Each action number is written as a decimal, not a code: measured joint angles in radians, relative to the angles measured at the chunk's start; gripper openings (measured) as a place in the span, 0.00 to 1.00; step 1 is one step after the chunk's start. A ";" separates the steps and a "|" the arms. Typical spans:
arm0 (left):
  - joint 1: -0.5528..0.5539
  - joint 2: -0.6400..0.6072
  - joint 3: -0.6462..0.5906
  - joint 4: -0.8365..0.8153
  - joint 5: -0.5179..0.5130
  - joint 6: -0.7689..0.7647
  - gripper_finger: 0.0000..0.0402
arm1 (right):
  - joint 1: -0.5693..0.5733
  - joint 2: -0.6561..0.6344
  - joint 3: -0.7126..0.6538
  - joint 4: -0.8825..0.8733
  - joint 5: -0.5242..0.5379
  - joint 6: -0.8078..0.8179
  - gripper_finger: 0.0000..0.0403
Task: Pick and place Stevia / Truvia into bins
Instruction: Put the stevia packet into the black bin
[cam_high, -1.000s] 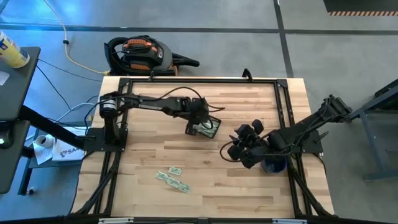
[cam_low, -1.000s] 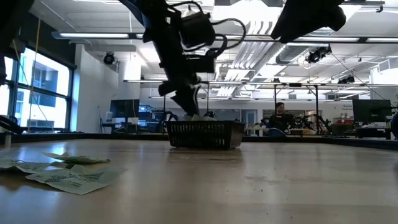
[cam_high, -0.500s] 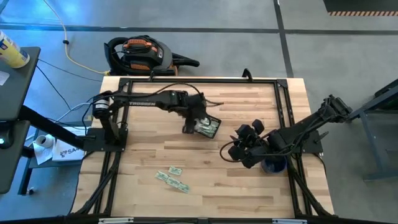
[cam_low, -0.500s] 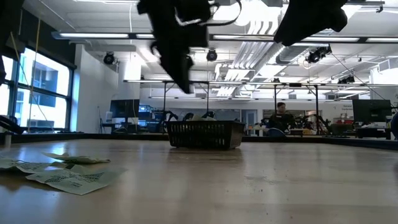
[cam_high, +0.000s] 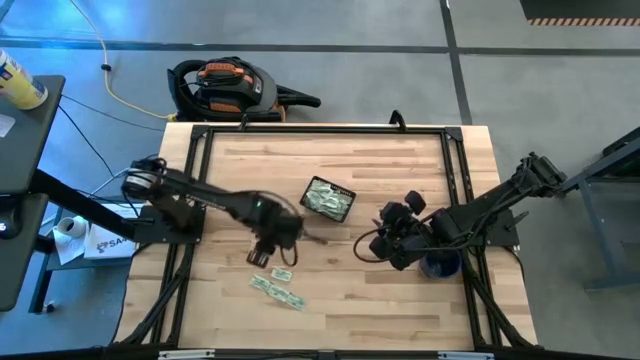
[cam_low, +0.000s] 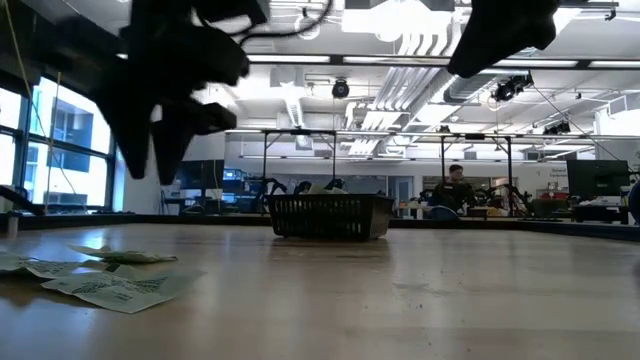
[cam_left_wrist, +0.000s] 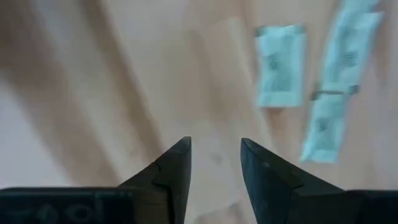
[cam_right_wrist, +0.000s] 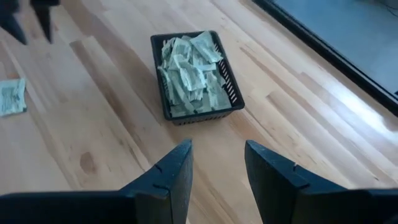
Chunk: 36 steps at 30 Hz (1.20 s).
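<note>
The loose Stevia sachets (cam_high: 277, 284) lie flat on the bare wood at the near edge of the table (cam_high: 400, 300), well apart from the basket (cam_high: 328, 199) and nearer the camera than it. The left gripper (cam_high: 266, 252) hangs just above and beside them, its fingers (cam_left_wrist: 171, 171) parted by a narrow gap and holding nothing. The risk lies here: the packets sit edge to edge and overlapping, so a closing pinch may take two at once, or skid one along the boards, since thin paper gives the tips little to catch. The left wrist view is smeared, so the descent may land slightly off. A second ago this gripper stood over the basket; now it is away from it, beside the loose pile. Farther off, the basket holds a heap of sachets. The right gripper (cam_high: 385, 240) waits to the basket's right, fingers moderately open and empty.
</note>
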 joint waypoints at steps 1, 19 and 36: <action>-0.027 -0.013 -0.022 0.029 0.001 -0.019 0.43 | 0.000 0.000 0.000 0.000 -0.007 -0.008 0.34; -0.212 0.086 -0.167 0.383 -0.096 -0.273 0.54 | 0.000 0.000 -0.008 0.000 -0.062 -0.071 0.34; -0.062 0.128 -0.110 0.363 -0.179 -0.161 0.08 | 0.008 0.000 -0.011 0.041 -0.012 -0.008 0.34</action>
